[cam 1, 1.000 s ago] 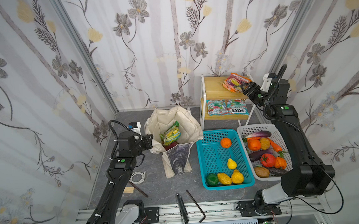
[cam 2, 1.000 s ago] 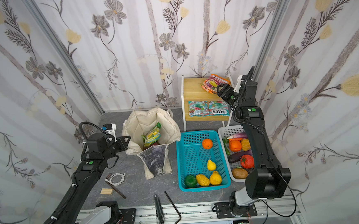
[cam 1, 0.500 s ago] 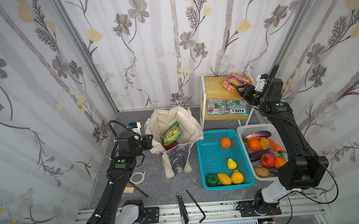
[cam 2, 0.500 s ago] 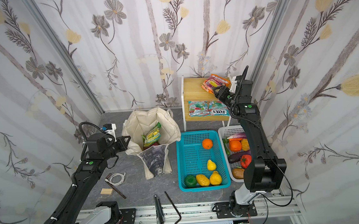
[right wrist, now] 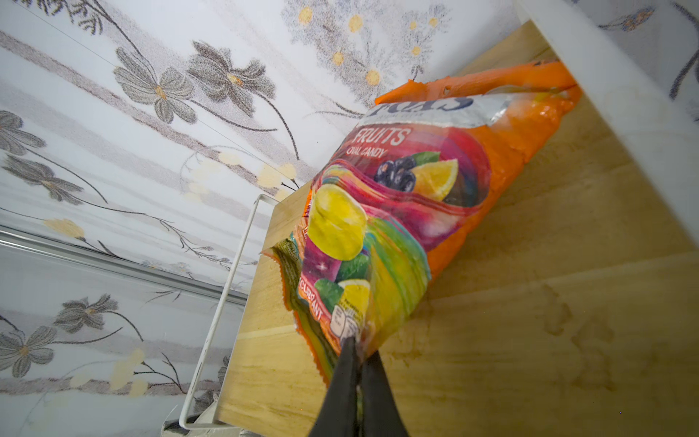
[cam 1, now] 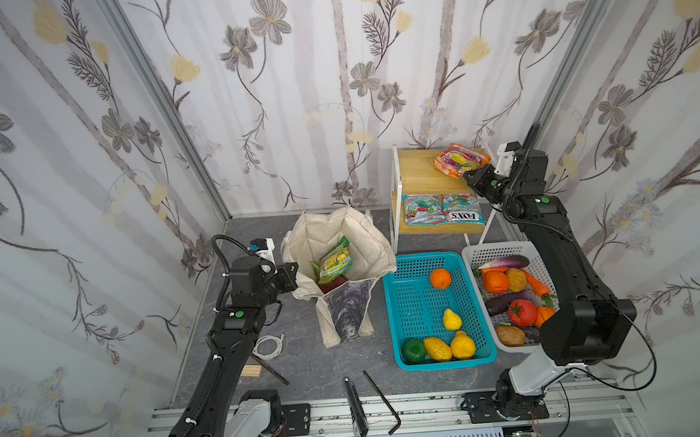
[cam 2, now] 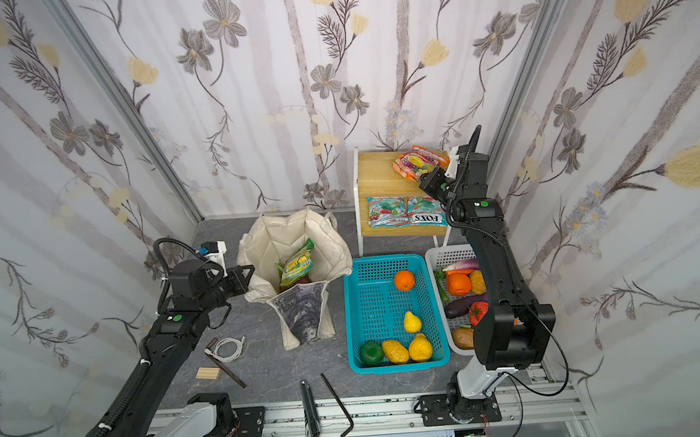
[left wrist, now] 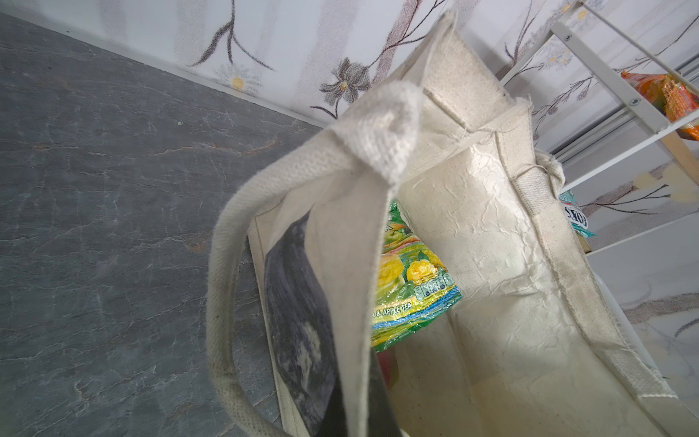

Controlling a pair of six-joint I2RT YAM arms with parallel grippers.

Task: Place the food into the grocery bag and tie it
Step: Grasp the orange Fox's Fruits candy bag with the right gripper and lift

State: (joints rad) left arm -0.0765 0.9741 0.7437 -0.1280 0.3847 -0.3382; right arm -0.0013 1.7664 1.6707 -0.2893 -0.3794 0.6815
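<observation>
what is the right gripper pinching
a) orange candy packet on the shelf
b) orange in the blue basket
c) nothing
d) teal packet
a: the right gripper is shut on an edge of the orange candy packet, which lies on the wooden shelf.

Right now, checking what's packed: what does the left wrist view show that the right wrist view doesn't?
Only left wrist: the grocery bag with the green-yellow packet inside. Only right wrist: the right pincer shut on a corner of the orange packet. Both: that packet on the shelf, and the floral wall.
</observation>
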